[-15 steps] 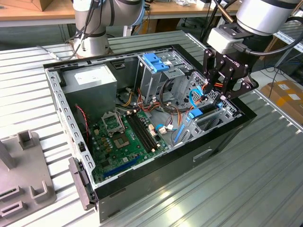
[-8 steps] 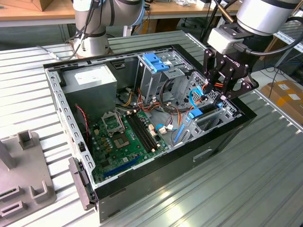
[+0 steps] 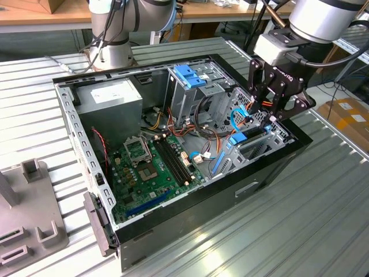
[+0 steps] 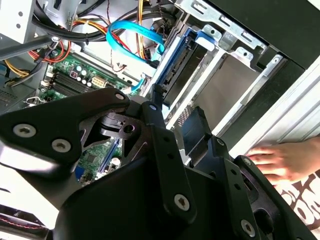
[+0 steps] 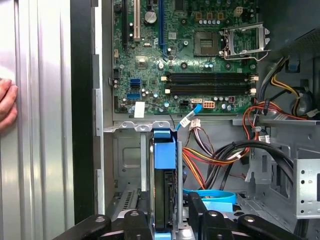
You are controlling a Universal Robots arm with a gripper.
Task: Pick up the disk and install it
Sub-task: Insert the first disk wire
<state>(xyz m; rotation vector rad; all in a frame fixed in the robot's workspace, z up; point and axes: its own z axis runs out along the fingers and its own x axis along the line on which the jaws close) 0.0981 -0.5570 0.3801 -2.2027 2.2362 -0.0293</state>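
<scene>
The disk [image 5: 164, 192] stands on edge in the drive bay at the open computer case's [image 3: 190, 199] corner on the exterior view's right. Its dark body sits between bright blue rails, with a blue tab [image 5: 164, 150] on the end towards the motherboard. In the second wrist view the disk [image 4: 181, 64] lies inside the metal bay cage. My gripper [image 5: 165, 220] hangs right over it, open, one black finger [image 5: 134, 220] on each side of the disk with a gap at both. In the exterior view the gripper [image 3: 262, 111] hovers just above the bay and the disk's blue rail [image 3: 237, 138].
A green motherboard [image 3: 153, 167], a grey power supply [image 3: 109, 98] and a blue slotted bracket [image 3: 187, 75] fill the case. Cable bundles and a blue data cable [image 4: 135, 31] run beside the bay. A person's hand [image 4: 282, 160] rests on the ribbed table outside the case. A grey fixture [image 3: 29, 213] stands at the left.
</scene>
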